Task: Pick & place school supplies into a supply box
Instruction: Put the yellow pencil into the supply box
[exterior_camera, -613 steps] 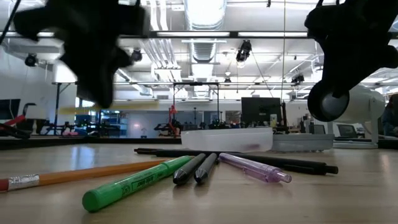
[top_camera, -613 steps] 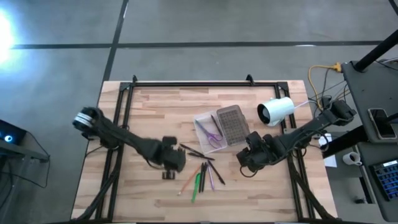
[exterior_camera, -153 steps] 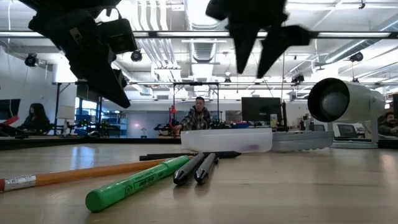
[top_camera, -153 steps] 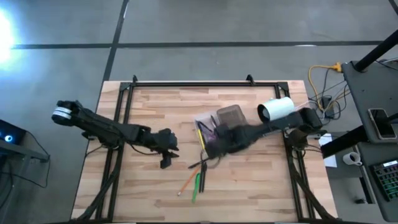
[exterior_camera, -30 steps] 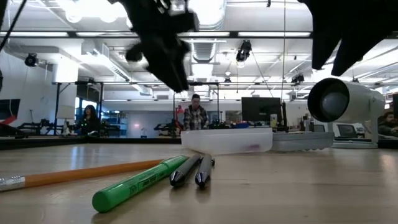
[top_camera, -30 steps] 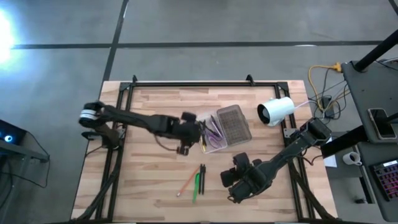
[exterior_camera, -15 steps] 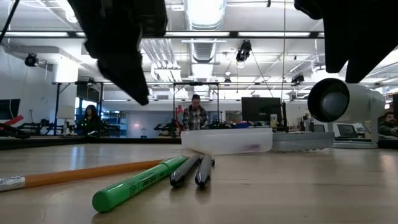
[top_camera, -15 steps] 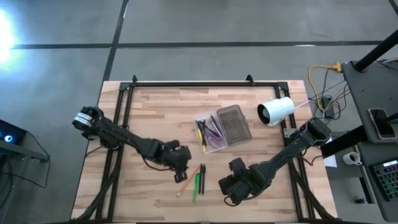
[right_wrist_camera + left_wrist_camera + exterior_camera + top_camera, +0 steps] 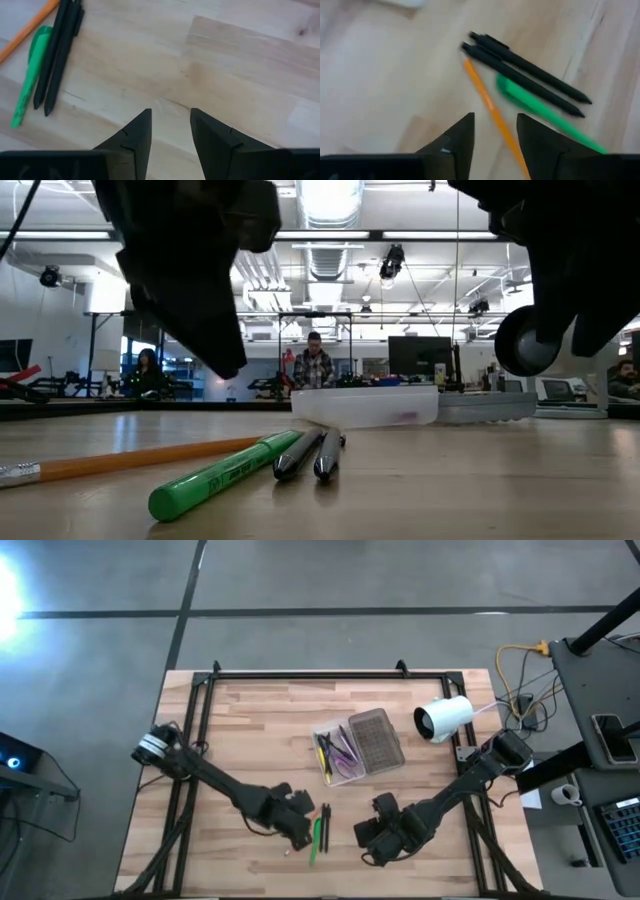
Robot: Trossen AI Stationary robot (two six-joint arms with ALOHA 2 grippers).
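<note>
left gripper point(image 9: 495, 131): positioned low over the orange pencil point(image 9: 492, 111); fingers parted with a clear gap, nothing held. Pencil shaft is seen running into the gap between the two fingers.
right gripper point(image 9: 170, 131): parked over bare wood, near the pens but apart from them; fingers parted, nothing held. Treated as waiting.
remaining supplies: orange pencil, green marker point(image 9: 314, 840) and two black pens point(image 9: 324, 825) are lying in a tight group on the table point(image 9: 250, 730), in front of the box. In the left wrist view the pencil tip is close to the nearer black pen point(image 9: 522, 80); the green marker point(image 9: 545, 120) lies just beside that pen.
supply box point(image 9: 345, 752): open, lid folded out flat, several supplies already inside. Well apart from the group still on the table.
step in hand (judged): orange pencil is being lined up for a pick by the left gripper.
how to do it well: fingers should be kept straddling the shaft squarely, across its length, not along it. Descent should be straight down until the tips are at the wood, then closure made. Grip is best taken away from the end next to the black pens, so they are not nudged.
risk: thin round shaft may roll or pivot if caught off-centre; a neighbour could be dragged along.
</note>
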